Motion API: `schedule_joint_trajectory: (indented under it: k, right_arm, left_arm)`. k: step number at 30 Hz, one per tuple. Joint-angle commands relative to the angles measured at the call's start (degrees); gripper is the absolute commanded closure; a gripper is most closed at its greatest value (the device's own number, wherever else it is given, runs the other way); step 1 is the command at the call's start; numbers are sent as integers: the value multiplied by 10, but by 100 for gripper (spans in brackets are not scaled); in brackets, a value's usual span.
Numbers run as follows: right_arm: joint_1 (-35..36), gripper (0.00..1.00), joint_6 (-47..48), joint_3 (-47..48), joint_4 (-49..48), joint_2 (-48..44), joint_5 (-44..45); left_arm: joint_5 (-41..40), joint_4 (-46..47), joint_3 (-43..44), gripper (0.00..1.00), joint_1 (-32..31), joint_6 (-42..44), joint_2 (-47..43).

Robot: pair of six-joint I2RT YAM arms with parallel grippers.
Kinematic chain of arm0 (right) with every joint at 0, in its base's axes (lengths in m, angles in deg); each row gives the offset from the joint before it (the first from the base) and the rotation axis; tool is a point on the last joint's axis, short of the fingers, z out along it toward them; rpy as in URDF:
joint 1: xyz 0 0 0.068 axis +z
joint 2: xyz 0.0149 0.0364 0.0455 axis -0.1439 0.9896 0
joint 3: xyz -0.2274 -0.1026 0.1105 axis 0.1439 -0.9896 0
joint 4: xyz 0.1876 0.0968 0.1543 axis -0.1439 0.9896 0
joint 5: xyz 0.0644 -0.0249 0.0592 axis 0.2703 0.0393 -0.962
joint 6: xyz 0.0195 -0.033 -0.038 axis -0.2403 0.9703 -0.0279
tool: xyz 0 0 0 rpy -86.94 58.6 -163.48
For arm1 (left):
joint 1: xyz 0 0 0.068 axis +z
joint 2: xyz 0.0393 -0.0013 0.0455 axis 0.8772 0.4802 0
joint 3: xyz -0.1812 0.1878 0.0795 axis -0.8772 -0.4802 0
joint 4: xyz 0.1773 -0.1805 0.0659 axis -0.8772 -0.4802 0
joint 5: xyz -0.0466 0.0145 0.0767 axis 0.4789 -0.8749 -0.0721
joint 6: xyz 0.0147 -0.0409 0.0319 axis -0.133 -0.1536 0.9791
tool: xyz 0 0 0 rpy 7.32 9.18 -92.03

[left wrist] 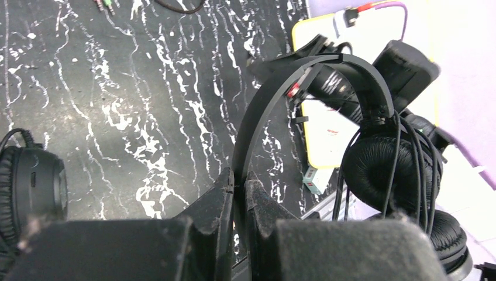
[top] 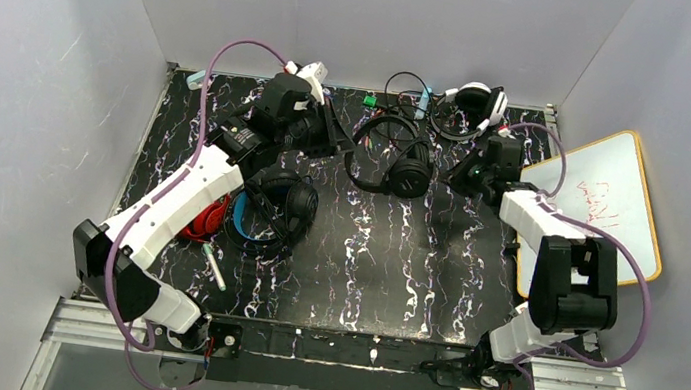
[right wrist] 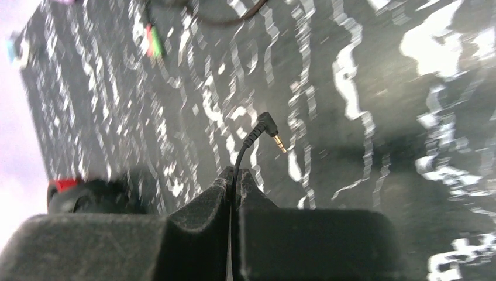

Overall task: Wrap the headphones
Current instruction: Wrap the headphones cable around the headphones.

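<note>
The all-black headphones (top: pixel 396 166) hang over the middle back of the table. My left gripper (top: pixel 337 139) is shut on their thin headband (left wrist: pixel 257 111), which runs up between the fingertips (left wrist: pixel 225 190). Several turns of thin cable lie over the ear cup (left wrist: pixel 383 172). To the right of them, my right gripper (top: pixel 457 177) is shut on the black cable just below its angled plug (right wrist: pixel 270 130), which sticks out above the fingertips (right wrist: pixel 248 181). The black pair with a blue headband (top: pixel 274 208) and the red pair (top: pixel 207 219) lie at the left, under my left arm.
A white pair of headphones (top: pixel 476 101) with loose cable lies at the back edge, with green plugs (top: pixel 371 101) near it. A whiteboard (top: pixel 612 205) leans at the right. A white pen-like stick (top: pixel 214 267) lies at the front left. Grey walls enclose the table.
</note>
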Motion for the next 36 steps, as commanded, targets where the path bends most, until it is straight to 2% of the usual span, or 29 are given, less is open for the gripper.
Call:
schedule_joint_trajectory:
  k: [1, 7, 14, 18, 24, 27, 29, 32, 36]
  right_arm:
    - [53, 99, -5, -39, -37, -49, -82]
    - [112, 93, 7, -58, -65, -78, -180]
    - [120, 92, -18, -73, -164, -119, -309]
    - [119, 74, -29, -48, -148, -107, -345]
    - [113, 61, -12, -55, -123, -116, -276]
    - [94, 47, -4, -49, -106, -121, -257]
    - [76, 33, -4, -37, -85, -120, -240]
    - [60, 16, -13, -2, -24, -110, -175]
    - [45, 3, -51, 25, 26, -98, -109]
  left_arm:
    - [33, 36, 50, 100, 1, -34, -9]
    - [30, 47, 76, 100, 1, -48, 10]
    - [-7, 48, 69, 100, 1, 3, 8]
    - [-37, 47, 67, 100, 1, 47, 3]
    - [-46, 41, 84, 100, 1, 69, 4]
    - [-44, 21, 108, 100, 1, 80, 6]
    - [-39, 8, 122, 100, 1, 86, 6]
    - [-30, -3, 132, 100, 1, 89, 2]
    - [-25, -7, 133, 100, 1, 89, -5]
